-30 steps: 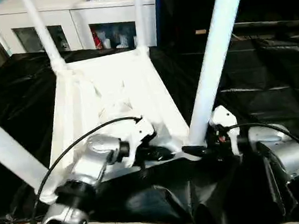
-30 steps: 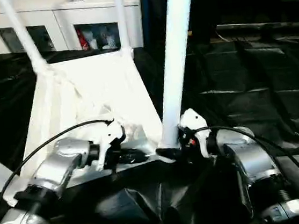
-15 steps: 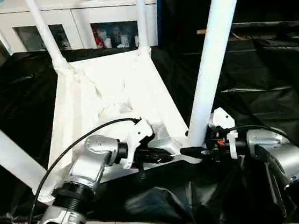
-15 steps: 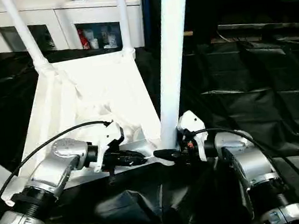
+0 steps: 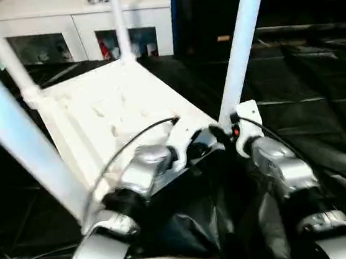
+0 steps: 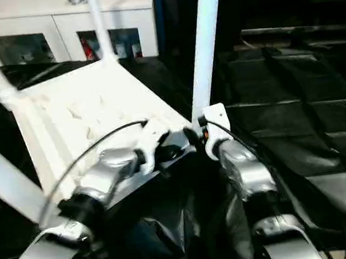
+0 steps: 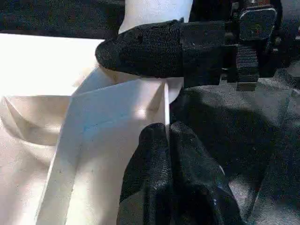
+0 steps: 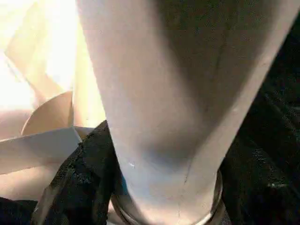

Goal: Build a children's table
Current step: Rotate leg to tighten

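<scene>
Both grippers now crowd the tabletop's (image 5: 114, 105) near corner. The right gripper (image 8: 140, 187) has narrowed its fingers (image 7: 140, 49) round the base of the near leg (image 5: 241, 40), which it grips at the socket; the left gripper (image 7: 171, 140) is pinched closed against the rim. Likely a final seating check. Upside down on the black-draped table (image 5: 319, 94), the children's table shows legs in all four corners.

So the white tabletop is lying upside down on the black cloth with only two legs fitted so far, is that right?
Not quite: four legs stand in the upturned tabletop, not two. The left eye view shows two far legs and two near legs. It does lie on the black cloth.
</scene>
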{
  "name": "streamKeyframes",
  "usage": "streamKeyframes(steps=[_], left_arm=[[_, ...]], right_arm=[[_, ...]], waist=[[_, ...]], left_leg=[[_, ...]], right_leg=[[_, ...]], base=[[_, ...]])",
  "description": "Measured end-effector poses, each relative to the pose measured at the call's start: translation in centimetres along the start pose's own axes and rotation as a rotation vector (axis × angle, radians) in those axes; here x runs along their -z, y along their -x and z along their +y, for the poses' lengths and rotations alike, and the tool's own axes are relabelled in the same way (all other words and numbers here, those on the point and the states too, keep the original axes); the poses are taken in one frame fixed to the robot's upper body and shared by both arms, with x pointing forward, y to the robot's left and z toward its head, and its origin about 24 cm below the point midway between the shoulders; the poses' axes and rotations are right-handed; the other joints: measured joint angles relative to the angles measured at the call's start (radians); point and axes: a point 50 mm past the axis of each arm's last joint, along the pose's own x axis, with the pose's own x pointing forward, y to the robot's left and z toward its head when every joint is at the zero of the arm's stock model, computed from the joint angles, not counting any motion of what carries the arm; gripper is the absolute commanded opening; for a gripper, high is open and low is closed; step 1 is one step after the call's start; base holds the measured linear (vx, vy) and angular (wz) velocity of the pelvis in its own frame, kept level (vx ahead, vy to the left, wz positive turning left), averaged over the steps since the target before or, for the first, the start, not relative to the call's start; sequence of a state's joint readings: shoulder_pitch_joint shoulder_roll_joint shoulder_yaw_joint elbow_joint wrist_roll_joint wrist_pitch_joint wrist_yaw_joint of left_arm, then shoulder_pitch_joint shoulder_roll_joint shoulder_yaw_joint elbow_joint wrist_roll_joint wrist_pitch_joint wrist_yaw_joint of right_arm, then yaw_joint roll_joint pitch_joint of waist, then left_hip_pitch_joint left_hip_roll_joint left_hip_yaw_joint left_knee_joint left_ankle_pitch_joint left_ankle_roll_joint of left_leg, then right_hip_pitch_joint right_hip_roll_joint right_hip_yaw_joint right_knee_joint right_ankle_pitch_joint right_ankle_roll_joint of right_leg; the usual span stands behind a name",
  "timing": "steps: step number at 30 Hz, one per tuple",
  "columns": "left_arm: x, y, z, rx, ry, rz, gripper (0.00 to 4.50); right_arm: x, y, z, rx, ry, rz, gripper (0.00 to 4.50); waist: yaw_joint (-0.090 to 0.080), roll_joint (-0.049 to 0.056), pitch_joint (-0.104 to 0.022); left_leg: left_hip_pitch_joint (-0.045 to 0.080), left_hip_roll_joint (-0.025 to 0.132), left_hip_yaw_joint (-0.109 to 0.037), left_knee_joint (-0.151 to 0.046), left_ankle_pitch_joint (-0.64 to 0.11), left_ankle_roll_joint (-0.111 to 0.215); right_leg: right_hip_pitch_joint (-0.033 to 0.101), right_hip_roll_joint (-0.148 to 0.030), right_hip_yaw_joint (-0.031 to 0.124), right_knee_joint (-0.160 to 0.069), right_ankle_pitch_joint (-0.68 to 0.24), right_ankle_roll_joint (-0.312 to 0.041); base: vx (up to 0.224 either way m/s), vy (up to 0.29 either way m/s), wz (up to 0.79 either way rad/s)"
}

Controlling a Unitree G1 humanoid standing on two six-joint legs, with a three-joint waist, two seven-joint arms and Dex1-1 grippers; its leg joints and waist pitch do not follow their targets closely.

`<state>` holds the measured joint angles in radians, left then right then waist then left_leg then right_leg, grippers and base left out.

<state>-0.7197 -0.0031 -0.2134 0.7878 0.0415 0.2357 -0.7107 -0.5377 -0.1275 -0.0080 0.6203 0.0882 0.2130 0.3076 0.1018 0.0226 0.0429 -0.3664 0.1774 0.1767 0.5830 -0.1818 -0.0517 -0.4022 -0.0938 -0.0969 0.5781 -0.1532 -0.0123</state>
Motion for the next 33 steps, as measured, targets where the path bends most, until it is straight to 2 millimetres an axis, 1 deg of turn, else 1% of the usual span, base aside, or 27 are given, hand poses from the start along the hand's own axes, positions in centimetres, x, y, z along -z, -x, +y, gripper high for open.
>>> streamKeyframes(steps=[1, 3, 4, 8, 11, 15, 18, 22, 24, 25, 26, 28, 29, 30, 31, 33], left_arm=[[0.0, 0.0, 0.0, 0.007, -0.004, -0.001, 0.00], [0.2, 0.3, 0.1, 0.034, -0.018, -0.002, 0.00], [0.3, 0.5, 0.2, 0.049, -0.025, -0.003, 0.00], [0.6, 1.0, 0.3, 0.091, -0.037, -0.002, 0.00], [1.0, 1.7, 0.2, 0.147, -0.059, 0.001, 0.00], [1.6, 3.4, 0.5, 0.245, -0.087, 0.010, 0.00], [1.9, 4.4, 0.7, 0.294, -0.105, 0.019, 0.00], [2.1, 5.4, 0.5, 0.356, -0.119, 0.033, 0.00], [2.3, 5.9, 0.3, 0.393, -0.118, 0.041, 0.00], [2.4, 6.2, 0.3, 0.402, -0.114, 0.041, 0.00], [2.5, 6.4, 0.3, 0.409, -0.113, 0.043, 0.00], [2.4, 6.6, 0.3, 0.416, -0.118, 0.043, 0.00], [2.4, 6.7, 0.3, 0.418, -0.120, 0.044, 0.00], [2.4, 6.7, 0.3, 0.420, -0.121, 0.046, 0.00], [2.4, 6.7, 0.3, 0.421, -0.120, 0.047, 0.00], [2.4, 6.8, 0.2, 0.424, -0.118, 0.051, 0.00]], right_arm=[[0.0, 0.1, 0.0, -0.009, -0.003, -0.003, 3.33], [0.3, 0.6, 0.0, -0.059, 0.020, -0.005, 3.39], [0.3, 0.8, -0.1, -0.086, 0.041, -0.004, 3.70], [0.5, 1.5, -0.4, -0.180, 0.107, 0.006, 3.70], [0.5, 2.1, -0.7, -0.272, 0.172, 0.018, 3.70], [0.5, 3.4, -1.0, -0.432, 0.256, 0.039, 3.70], [0.2, 4.0, -1.2, -0.503, 0.288, 0.048, 3.70], [0.2, 4.9, -1.2, -0.603, 0.311, 0.067, 3.70], [0.4, 5.4, -1.1, -0.661, 0.317, 0.081, 3.70], [0.3, 5.6, -1.0, -0.683, 0.320, 0.083, 3.70], [0.3, 5.7, -0.9, -0.700, 0.320, 0.085, 3.57], [0.3, 5.8, -0.8, -0.726, 0.310, 0.090, 3.57], [0.3, 5.8, -0.8, -0.733, 0.306, 0.091, 3.44], [0.3, 5.8, -0.7, -0.739, 0.303, 0.091, 3.44], [0.3, 5.8, -0.7, -0.743, 0.301, 0.092, 3.27], [0.4, 5.9, -0.6, -0.753, 0.297, 0.092, 3.14]], waist=[[0.001, 0.000, 0.000], [0.004, 0.000, 0.000], [0.005, 0.000, 0.000], [0.006, -0.001, 0.000], [0.011, 0.000, 0.000], [0.014, 0.000, 0.001], [0.018, 0.000, 0.002], [0.031, 0.000, 0.002], [0.043, 0.000, 0.002], [0.045, 0.000, 0.002], [0.046, 0.000, 0.002], [0.047, 0.000, 0.002], [0.047, 0.000, 0.003], [0.047, 0.000, 0.003], [0.046, 0.000, 0.003], [0.045, 0.000, 0.003]], left_leg=[[0.000, 0.000, 0.000, 0.000, 0.000, 0.000], [0.000, 0.000, 0.000, 0.000, 0.000, 0.000], [0.000, 0.000, 0.000, 0.000, 0.000, 0.000], [0.000, 0.000, 0.000, 0.000, 0.000, 0.000], [0.000, 0.000, 0.000, 0.000, 0.000, 0.000], [-0.001, 0.001, 0.000, 0.000, 0.000, 0.000], [-0.002, 0.001, 0.000, 0.001, 0.000, 0.000], [-0.003, 0.001, 0.000, 0.001, 0.000, 0.000], [-0.003, 0.001, 0.000, 0.000, 0.000, 0.000], [-0.003, 0.001, 0.000, 0.001, 0.000, 0.000], [-0.003, 0.001, 0.000, 0.001, 0.000, 0.000], [-0.003, 0.001, 0.000, 0.003, 0.000, 0.000], [-0.003, 0.001, 0.000, 0.003, 0.000, 0.000], [-0.003, 0.001, 0.000, 0.003, 0.000, 0.000], [-0.003, 0.001, 0.000, 0.004, 0.000, 0.000], [-0.003, 0.001, 0.000, 0.003, 0.000, 0.000]], right_leg=[[0.000, 0.000, 0.000, 0.000, 0.000, 0.000], [0.000, 0.000, 0.000, 0.000, 0.000, 0.000], [0.000, 0.000, 0.000, 0.000, 0.000, 0.000], [0.000, 0.000, 0.000, 0.000, 0.000, 0.000], [0.000, 0.000, 0.000, 0.000, -0.001, 0.002], [-0.001, 0.000, 0.000, 0.000, 0.000, 0.000], [-0.001, 0.000, 0.000, 0.000, 0.000, 0.000], [-0.002, 0.000, 0.000, 0.000, 0.000, 0.000], [-0.002, 0.000, 0.000, 0.000, 0.000, 0.000], [-0.002, 0.000, 0.000, 0.000, 0.000, 0.000], [-0.002, 0.000, 0.000, 0.001, 0.000, 0.000], [-0.002, 0.000, 0.000, 0.001, 0.000, 0.000], [-0.001, 0.000, 0.000, 0.001, 0.000, 0.000], [-0.001, 0.000, 0.000, 0.001, 0.000, 0.000], [-0.001, 0.000, 0.000, 0.001, 0.000, 0.000], [-0.001, 0.000, 0.000, 0.001, 0.000, 0.000]], base=[[0.000, 0.000, 0.00], [0.000, 0.000, 0.00], [0.000, 0.000, 0.00], [0.000, 0.000, 0.00], [0.000, 0.000, 0.00], [0.000, 0.000, 0.00], [0.000, 0.000, 0.00], [0.000, 0.000, 0.00], [0.000, 0.000, 0.00], [0.000, 0.000, 0.00], [0.000, 0.000, 0.00], [0.000, 0.000, 0.00], [0.000, 0.000, 0.00], [0.000, 0.000, 0.00], [0.000, 0.000, 0.00], [0.000, 0.000, 0.00]])
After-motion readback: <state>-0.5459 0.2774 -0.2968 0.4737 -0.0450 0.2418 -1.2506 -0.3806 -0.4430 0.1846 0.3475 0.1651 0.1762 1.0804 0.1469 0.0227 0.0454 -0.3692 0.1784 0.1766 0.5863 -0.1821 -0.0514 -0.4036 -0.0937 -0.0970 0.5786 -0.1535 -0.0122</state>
